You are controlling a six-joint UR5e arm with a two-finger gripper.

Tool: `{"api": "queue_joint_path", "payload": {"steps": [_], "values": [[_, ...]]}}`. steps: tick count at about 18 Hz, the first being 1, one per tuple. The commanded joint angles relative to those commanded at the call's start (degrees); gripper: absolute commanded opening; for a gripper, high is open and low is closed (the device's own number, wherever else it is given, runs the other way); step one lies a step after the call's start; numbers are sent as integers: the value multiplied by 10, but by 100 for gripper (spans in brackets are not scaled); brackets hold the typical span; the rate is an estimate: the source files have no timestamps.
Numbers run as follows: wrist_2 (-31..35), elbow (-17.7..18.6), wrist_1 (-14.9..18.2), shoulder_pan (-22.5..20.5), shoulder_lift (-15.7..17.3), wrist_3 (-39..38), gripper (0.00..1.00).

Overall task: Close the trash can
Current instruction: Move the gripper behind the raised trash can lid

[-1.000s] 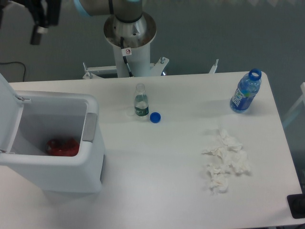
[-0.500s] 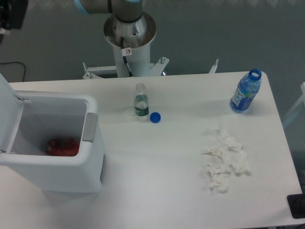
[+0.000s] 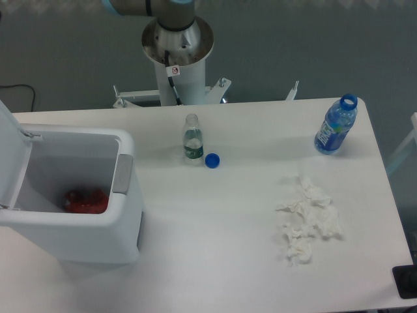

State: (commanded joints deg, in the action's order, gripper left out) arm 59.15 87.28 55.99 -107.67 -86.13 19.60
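The trash can (image 3: 98, 241) stands at the table's left front, a large white bin with its mouth open. Its white lid (image 3: 12, 153) is swung up and back at the far left edge of the view. A grey latch tab (image 3: 122, 174) sits on the right rim. Something red (image 3: 85, 201) lies at the bottom inside. My gripper is out of view; only the arm's base column (image 3: 177, 45) and a piece of the arm at the top edge show.
A small clear uncapped bottle (image 3: 192, 137) stands mid-table with a blue cap (image 3: 212, 160) beside it. A blue uncapped water bottle (image 3: 336, 125) stands at the far right. Crumpled white tissues (image 3: 306, 218) lie right of centre. A dark object (image 3: 405, 282) sits at the bottom right corner.
The gripper has moved left and out of the frame at the top left corner. The trash can and its lid have not moved.
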Motion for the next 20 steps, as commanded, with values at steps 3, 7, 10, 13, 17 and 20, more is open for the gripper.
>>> {"api": "queue_joint_path", "payload": {"steps": [3, 7, 10, 13, 17, 20], "values": [[1, -2, -3, 8, -18, 1, 100], [4, -11, -10, 17, -38, 0, 100], [9, -17, -16, 24, -52, 0, 100], [17, -19, -18, 26, -66, 2, 100], [34, -41, -18, 26, -92, 2, 100], [55, -47, -18, 26, -103, 3, 100]]}}
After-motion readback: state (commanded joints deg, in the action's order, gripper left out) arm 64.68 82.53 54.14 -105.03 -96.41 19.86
